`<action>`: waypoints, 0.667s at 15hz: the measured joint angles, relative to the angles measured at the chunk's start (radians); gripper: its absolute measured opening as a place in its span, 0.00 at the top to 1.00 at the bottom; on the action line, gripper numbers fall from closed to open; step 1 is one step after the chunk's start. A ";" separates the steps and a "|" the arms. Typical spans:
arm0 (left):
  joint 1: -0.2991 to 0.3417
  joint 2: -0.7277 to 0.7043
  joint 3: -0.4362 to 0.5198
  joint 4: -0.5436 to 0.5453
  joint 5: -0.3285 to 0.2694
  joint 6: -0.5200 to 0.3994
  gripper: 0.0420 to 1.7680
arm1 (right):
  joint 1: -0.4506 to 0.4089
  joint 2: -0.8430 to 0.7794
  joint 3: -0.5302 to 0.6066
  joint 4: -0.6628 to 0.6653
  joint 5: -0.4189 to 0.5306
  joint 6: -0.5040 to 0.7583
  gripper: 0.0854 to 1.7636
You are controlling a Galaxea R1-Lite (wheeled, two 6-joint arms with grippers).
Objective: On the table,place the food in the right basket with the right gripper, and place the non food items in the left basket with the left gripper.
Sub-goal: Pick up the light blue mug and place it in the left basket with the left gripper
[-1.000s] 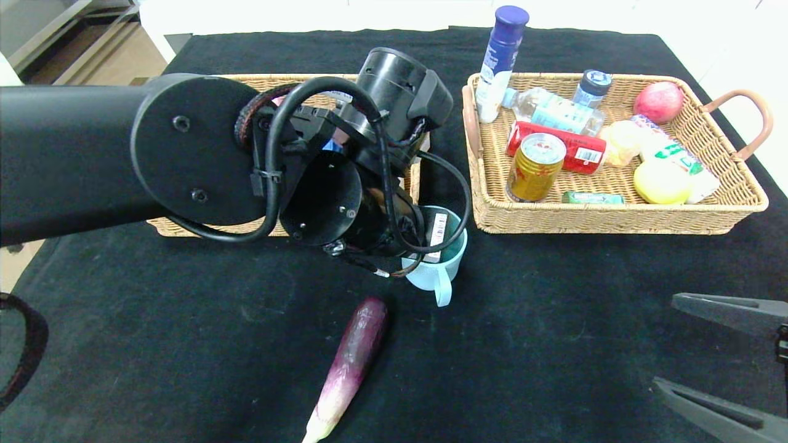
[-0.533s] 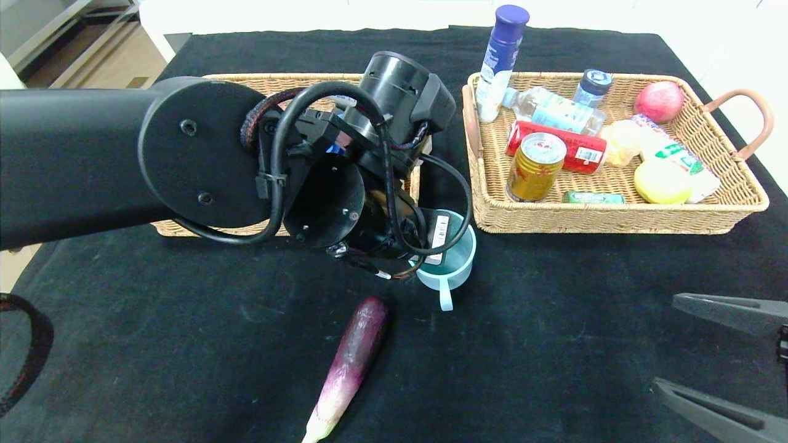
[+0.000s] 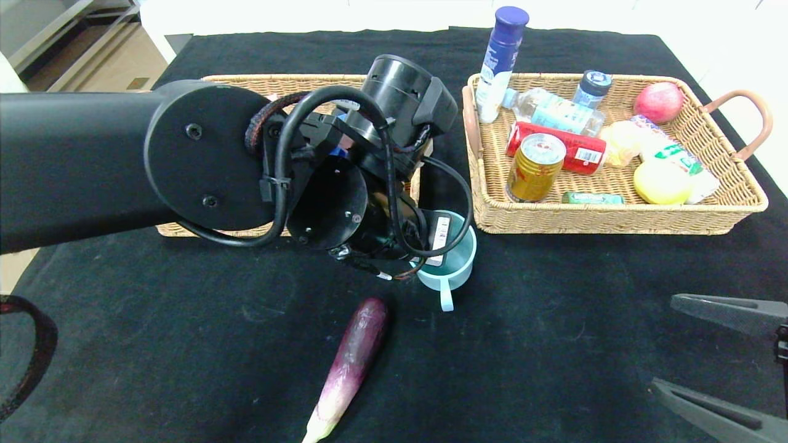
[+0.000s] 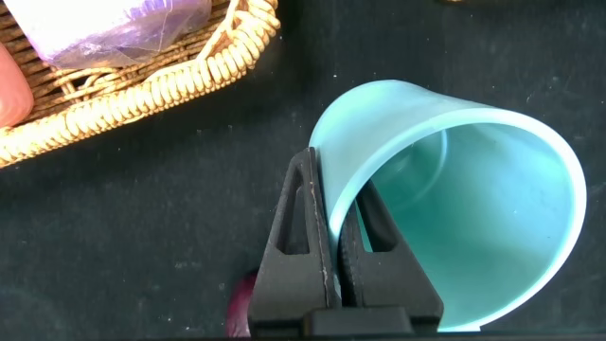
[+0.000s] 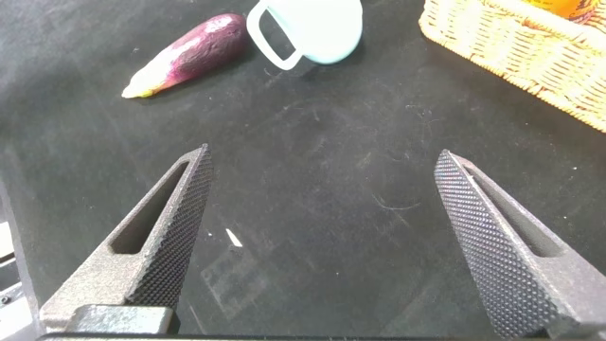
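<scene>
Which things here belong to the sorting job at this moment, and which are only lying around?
In the job:
- left gripper, jaws shut on the rim of the teal cup
- left basket, where the cup belongs
- eggplant, still on the table
- right basket
- right gripper, open, idle

Lying about:
- blue-capped bottle standing in the right basket

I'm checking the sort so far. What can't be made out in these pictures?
- Left basket contents: head view, mostly hidden by the left arm; left wrist view shows only a corner.
- Left tool on the cup: head view, hidden by the wrist.
- Eggplant tip: cut off by the head view's edge.
- Bottle labels: too small.
</scene>
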State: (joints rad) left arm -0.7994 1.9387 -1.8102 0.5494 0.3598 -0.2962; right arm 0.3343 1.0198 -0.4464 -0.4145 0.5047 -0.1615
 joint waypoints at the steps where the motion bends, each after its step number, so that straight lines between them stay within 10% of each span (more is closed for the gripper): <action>1: 0.000 0.000 0.000 0.001 0.000 0.000 0.93 | 0.000 0.000 0.000 0.000 0.000 0.000 0.03; 10: -0.001 -0.022 0.006 0.013 0.000 0.002 0.93 | 0.004 0.002 0.002 0.002 -0.001 0.001 0.03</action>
State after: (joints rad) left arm -0.8000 1.9166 -1.8045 0.5623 0.3594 -0.2943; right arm 0.3381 1.0217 -0.4440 -0.4126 0.5040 -0.1600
